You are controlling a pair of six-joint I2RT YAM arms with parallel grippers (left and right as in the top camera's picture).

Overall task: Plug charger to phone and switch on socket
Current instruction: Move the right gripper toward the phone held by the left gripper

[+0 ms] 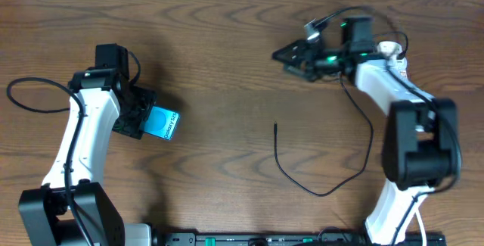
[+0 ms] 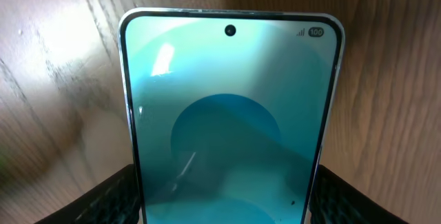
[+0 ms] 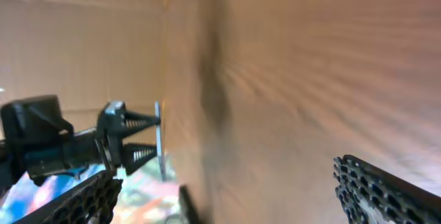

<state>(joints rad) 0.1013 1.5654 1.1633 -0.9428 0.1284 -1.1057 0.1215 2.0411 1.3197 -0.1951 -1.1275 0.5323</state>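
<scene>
Pinching the phone (image 1: 165,123) by its two long edges at the left of the wooden table (image 1: 227,19), the left gripper (image 1: 145,121) closed against the handset's sides. Screen lit blue and facing up, free end angled toward the middle of the table in the overhead view. Shown by the left wrist camera as a glowing blue-green panel with a darker oval at its centre, a punch-hole lens at top centre and a battery mark in the top right corner, flanked low on each side by black ribbed fingers (image 2: 103,198) set against the dark frame. Held well above the wood, not resting on it.

Lying loose right of centre and well apart from the phone, the charger (image 1: 327,194): a thin black cable, plug tip pointing up the table, sagging in a wide U toward the near edge and then climbing toward the right arm (image 1: 412,140). Apart from both grippers at the plug end.

Poised near the far edge at upper right, the right gripper (image 1: 281,60), jaws spread wide and tips aimed left. Mostly blurred wood grain between its two dark fingers (image 3: 386,191) in the right wrist view.

Tucked mostly beneath that arm's wrist at far right, the socket (image 1: 390,48): just a rounded white end and a touch of red in sight. Switch position not readable from these angles.
</scene>
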